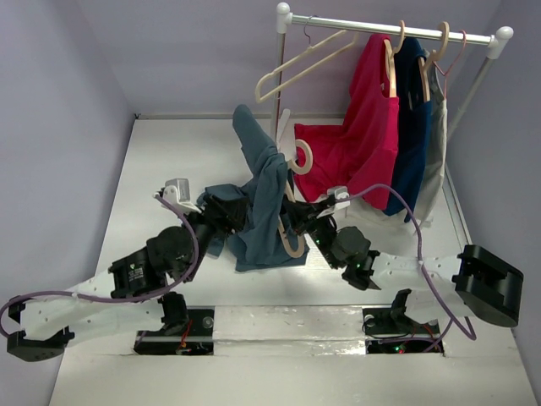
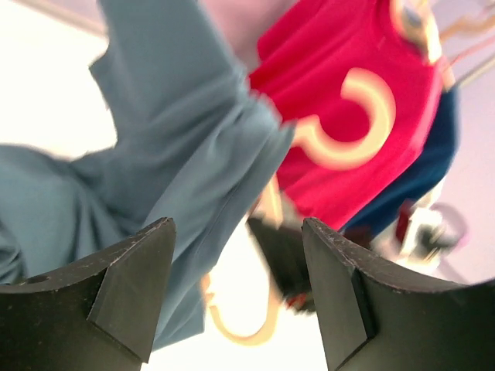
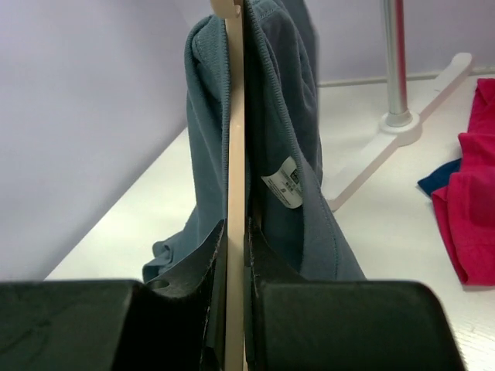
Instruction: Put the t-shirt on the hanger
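The slate-blue t-shirt (image 1: 264, 199) hangs draped over the tan hanger (image 1: 293, 244), which stands tilted above the table's middle with its hook (image 1: 303, 156) uppermost. My right gripper (image 1: 311, 218) is shut on the hanger. In the right wrist view its fingers (image 3: 236, 226) clamp the hanger's thin edge (image 3: 235, 139), with the t-shirt (image 3: 282, 108) folded on both sides and its tag (image 3: 285, 182) showing. My left gripper (image 1: 232, 211) is beside the t-shirt's left part. In the left wrist view it (image 2: 238, 228) is open, with the t-shirt (image 2: 170, 139) and the hanger's hook (image 2: 357, 124) beyond it.
A white clothes rack (image 1: 389, 30) stands at the back right. On it hang a red shirt (image 1: 359, 135), a navy shirt (image 1: 414, 127), a pale garment (image 1: 435, 169) and a bare cream hanger (image 1: 296, 68). The rack's foot (image 3: 402, 124) rests on the table behind the hanger.
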`<act>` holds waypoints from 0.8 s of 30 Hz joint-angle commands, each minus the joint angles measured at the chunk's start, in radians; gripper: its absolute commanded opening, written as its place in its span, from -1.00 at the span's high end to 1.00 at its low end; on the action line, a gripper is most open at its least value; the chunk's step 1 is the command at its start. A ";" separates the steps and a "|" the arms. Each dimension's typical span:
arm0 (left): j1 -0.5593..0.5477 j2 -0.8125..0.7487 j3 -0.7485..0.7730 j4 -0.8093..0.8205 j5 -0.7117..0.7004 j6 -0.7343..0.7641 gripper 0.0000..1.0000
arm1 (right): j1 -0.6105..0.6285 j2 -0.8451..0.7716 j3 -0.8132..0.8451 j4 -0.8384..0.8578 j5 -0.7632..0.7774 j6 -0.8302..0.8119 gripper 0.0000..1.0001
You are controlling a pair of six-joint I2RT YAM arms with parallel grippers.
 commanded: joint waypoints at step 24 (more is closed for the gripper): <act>0.412 0.389 0.054 0.588 0.553 0.067 -0.19 | 0.073 -0.190 -0.123 0.124 -0.064 -0.017 1.00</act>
